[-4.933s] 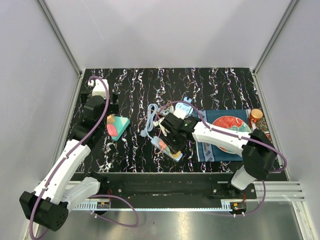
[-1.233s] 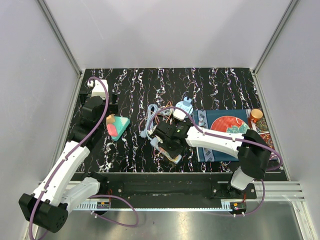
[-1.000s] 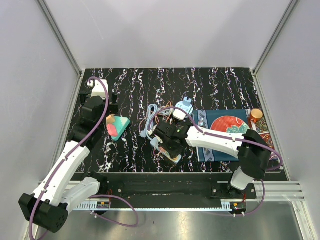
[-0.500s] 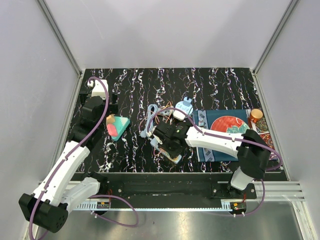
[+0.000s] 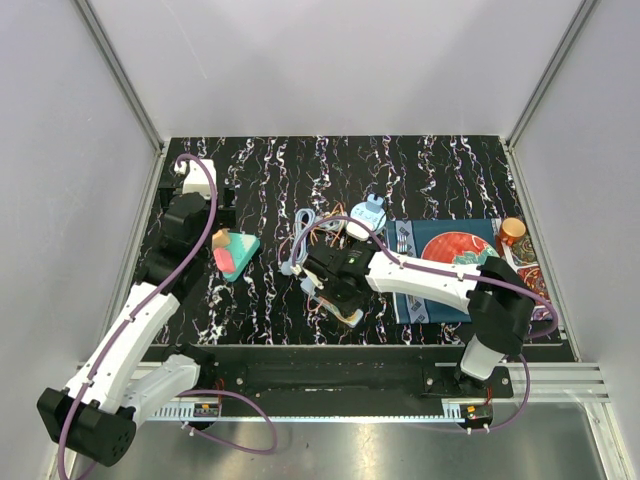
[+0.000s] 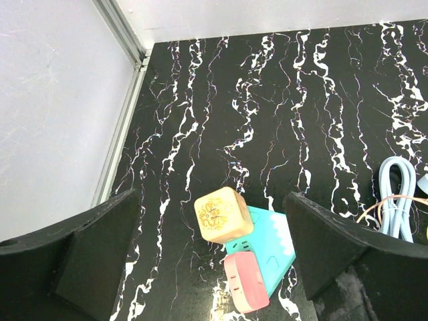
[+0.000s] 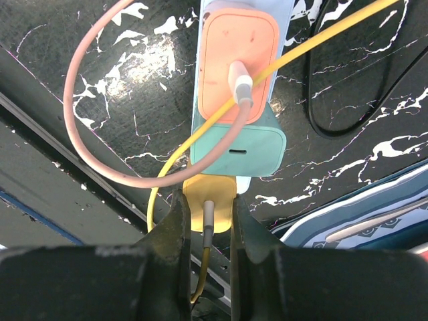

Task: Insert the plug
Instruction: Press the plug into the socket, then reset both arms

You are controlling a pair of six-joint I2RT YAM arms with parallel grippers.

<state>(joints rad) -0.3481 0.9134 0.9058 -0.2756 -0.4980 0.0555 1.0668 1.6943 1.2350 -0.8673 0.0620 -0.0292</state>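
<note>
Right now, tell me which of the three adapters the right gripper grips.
The yellow adapter, pinched by the right gripper; the teal adapter and orange adapter sit beyond it, ungripped.

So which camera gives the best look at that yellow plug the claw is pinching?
The right wrist view: the yellow plug sits close up between the fingers of the right claw, next to a teal plug. In the top view the right arm mostly hides it. The left wrist view does not show it.

A robotics lab cell: plain white panel walls (image 5: pixel 350 60), aluminium corner posts (image 5: pixel 121 75), black marbled tabletop (image 5: pixel 450 170).
</note>
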